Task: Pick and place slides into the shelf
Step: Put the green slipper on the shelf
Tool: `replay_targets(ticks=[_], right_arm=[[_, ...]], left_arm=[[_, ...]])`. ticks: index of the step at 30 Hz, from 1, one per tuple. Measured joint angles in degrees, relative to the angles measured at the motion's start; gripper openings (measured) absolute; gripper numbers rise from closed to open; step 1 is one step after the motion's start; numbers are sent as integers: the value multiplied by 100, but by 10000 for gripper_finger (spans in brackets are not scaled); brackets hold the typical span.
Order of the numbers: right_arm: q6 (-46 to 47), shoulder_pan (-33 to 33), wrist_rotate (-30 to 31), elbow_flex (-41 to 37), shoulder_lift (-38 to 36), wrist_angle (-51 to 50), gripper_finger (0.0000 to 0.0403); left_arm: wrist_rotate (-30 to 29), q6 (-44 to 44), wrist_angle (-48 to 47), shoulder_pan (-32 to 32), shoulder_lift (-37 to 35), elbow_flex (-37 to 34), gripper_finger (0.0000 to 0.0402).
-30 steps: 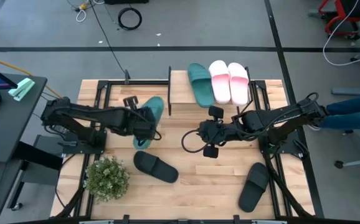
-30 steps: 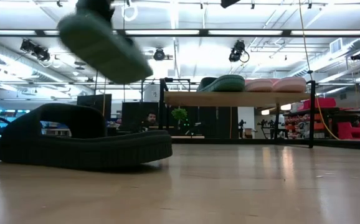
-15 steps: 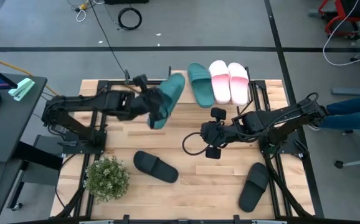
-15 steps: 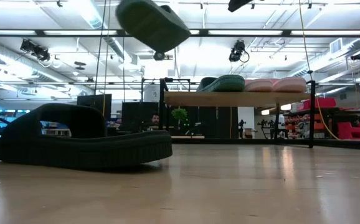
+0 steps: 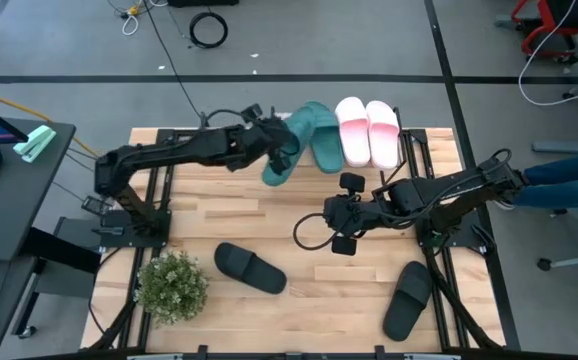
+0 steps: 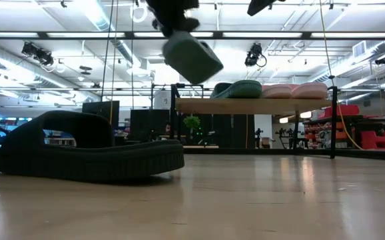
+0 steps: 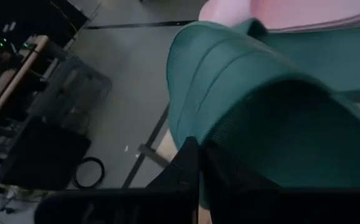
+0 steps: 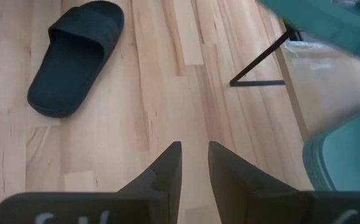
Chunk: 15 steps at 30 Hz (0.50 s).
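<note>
My left gripper (image 5: 265, 148) is shut on a teal slide (image 5: 283, 154), held in the air at the left end of the shelf (image 5: 287, 123). In the low view this slide (image 6: 192, 57) hangs above and left of the shelf's plank (image 6: 252, 105). Another teal slide (image 5: 319, 135) and two pink slides (image 5: 354, 130) lie flat on the plank. Two black slides (image 5: 250, 267) (image 5: 409, 298) lie sole down on the table. My right gripper (image 5: 334, 224) waits open over the middle of the table, touching nothing (image 8: 194, 163). My left gripper holds the teal slide by its long left edge (image 5: 272, 150), coming nearly level from the table's left. In the wrist view one dark finger (image 7: 189, 163) lies against the ribbed teal surface (image 7: 230, 99); the other finger's tip shows right beside it. The slide is lifted clear and tilted.
A potted plant (image 5: 172, 285) stands near the table's near left corner. The near black slide fills the left of the low view (image 6: 89, 150). The shelf's black wire leg (image 8: 261, 62) stands close ahead of my right gripper. Bare wood lies between the black slides.
My left gripper has carried the teal slide from above the table's left middle toward the far edge and rightward, up to the shelf's left end. The slide has turned about on the way and stayed clear of the table. The right arm has kept still.
</note>
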Motion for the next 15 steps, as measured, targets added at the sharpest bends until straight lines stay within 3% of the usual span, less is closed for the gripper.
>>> replay_targets(ticks=[15], right_arm=[[120, 0, -1, 0, 0, -278, 85]], left_arm=[[-218, -784, 452, 478, 542, -4, 8]])
